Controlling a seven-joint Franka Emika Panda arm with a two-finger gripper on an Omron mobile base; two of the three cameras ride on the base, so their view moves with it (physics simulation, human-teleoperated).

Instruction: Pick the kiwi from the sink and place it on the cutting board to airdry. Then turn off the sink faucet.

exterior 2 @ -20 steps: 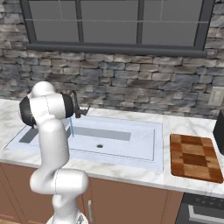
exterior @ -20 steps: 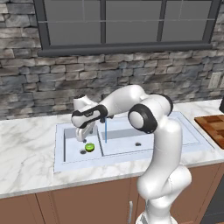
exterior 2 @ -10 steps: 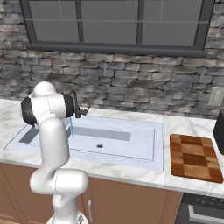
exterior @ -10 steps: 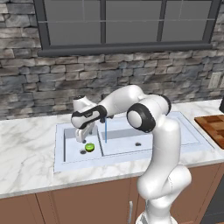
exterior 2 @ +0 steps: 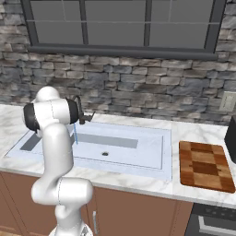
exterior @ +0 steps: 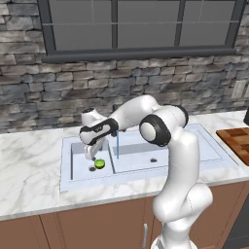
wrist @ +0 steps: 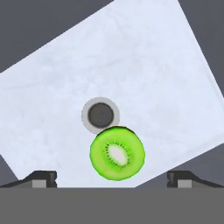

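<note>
Gripper (exterior: pixel 95 154) hangs low in the smaller basin of the sink (exterior: pixel 204 146), just above the kiwi (exterior: pixel 99 163). Jaws spread wide, nothing between them. In the hand view the 2 finger tips (wrist: pixel 40 178) stand at the bottom corners, well apart, with the kiwi (wrist: pixel 117 152) lying between and just ahead of them, not touching either.

Kiwi: cut face up, pale core and ring of dark seeds visible, flat on the basin floor. Its edge touches or overlaps the rim of the dark drain hole (wrist: pixel 100 114); the 2 sit side by side.

Faucet (exterior 2: pixel 82 113) stands upright at the back edge of the sink (exterior 2: pixel 152 161), partly behind the arm in the right base view. A thin blue stream of water (exterior: pixel 117 144) falls near the divider between the 2 basins; in the right base view the stream (exterior 2: pixel 76 133) shows just beside the arm.

Cutting board (exterior 2: pixel 203 166) lies on the marble bench (exterior: pixel 29 165) to the right of the sink, well apart from the kiwi, with nothing on it.
</note>
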